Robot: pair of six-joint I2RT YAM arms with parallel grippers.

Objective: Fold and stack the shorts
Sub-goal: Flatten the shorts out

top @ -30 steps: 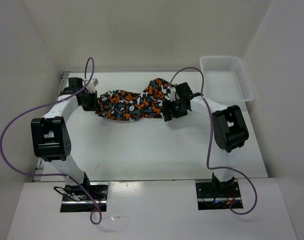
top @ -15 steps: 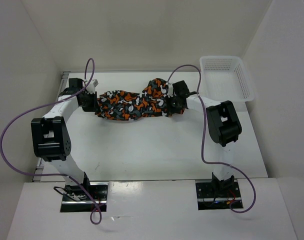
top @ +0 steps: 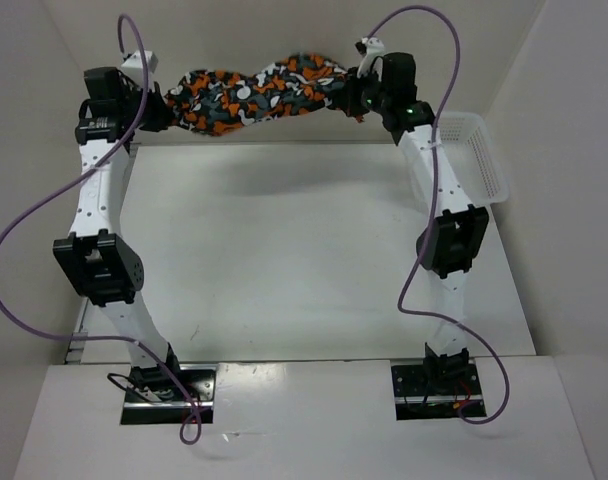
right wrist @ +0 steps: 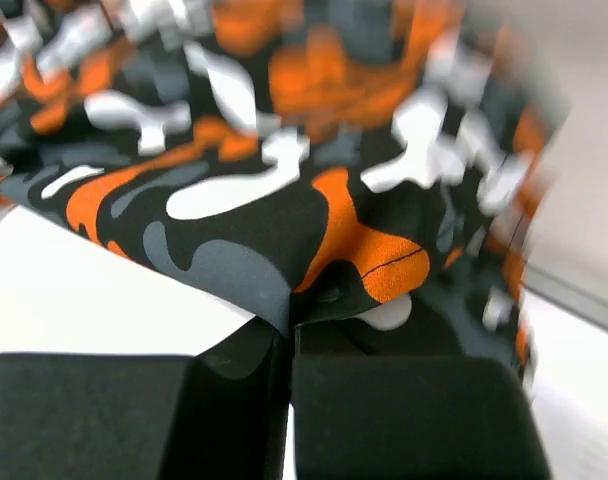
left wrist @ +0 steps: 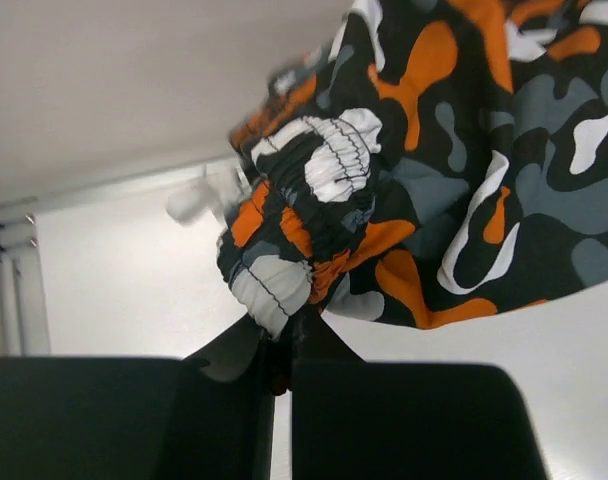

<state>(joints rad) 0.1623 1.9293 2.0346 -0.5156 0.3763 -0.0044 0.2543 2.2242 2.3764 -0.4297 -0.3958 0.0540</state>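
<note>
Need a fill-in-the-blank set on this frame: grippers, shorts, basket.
1. The left gripper and the right gripper each have their jaws ____ on the shorts.
2. The shorts hang stretched between them, ____ the table, not lying on it.
3. The white mesh basket stands on the ____ arm's side of the table.
Missing words: shut; above; right.

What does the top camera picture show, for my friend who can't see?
Two robot arms hold camouflage shorts stretched in the air between them, the left gripper pinching one end and the right gripper the other. A white basket sits at the far right of the table.
</note>
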